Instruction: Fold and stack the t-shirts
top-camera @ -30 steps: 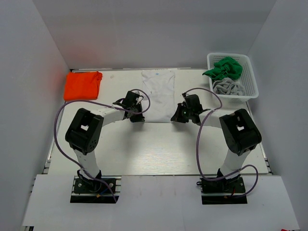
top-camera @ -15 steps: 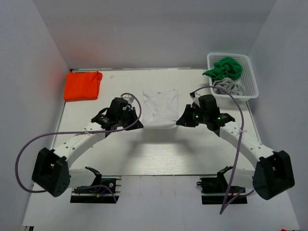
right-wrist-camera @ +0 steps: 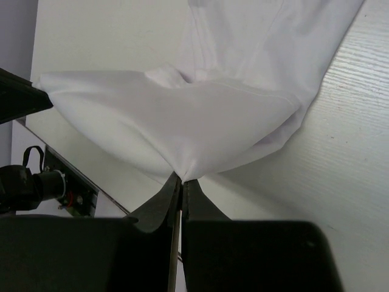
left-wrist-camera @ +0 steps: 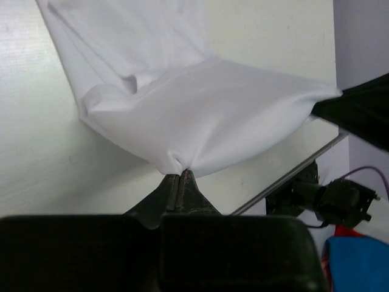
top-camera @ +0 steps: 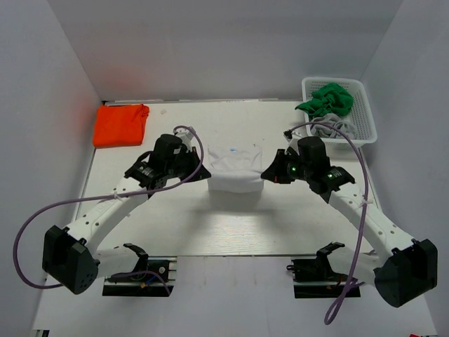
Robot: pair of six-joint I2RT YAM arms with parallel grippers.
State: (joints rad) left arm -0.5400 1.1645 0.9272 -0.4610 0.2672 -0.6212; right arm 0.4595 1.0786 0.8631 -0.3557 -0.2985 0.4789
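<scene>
Top external: white table [top-camera: 231,225] bearing white t-shirt [top-camera: 235,172], pale walls [top-camera: 224,49].

Right gripper [right-wrist-camera: 181,180]: jaws pressed together, pinching an edge of the white t-shirt [right-wrist-camera: 182,134]. From the pinch the cloth spreads into a lifted fold, drawn leftward to a dark shape [right-wrist-camera: 17,97] at the frame edge. The rest of the shirt lies on the white table [right-wrist-camera: 352,182] — beyond the fold. Dark hardware [right-wrist-camera: 30,185] shows lower left — detail unclear.
</scene>
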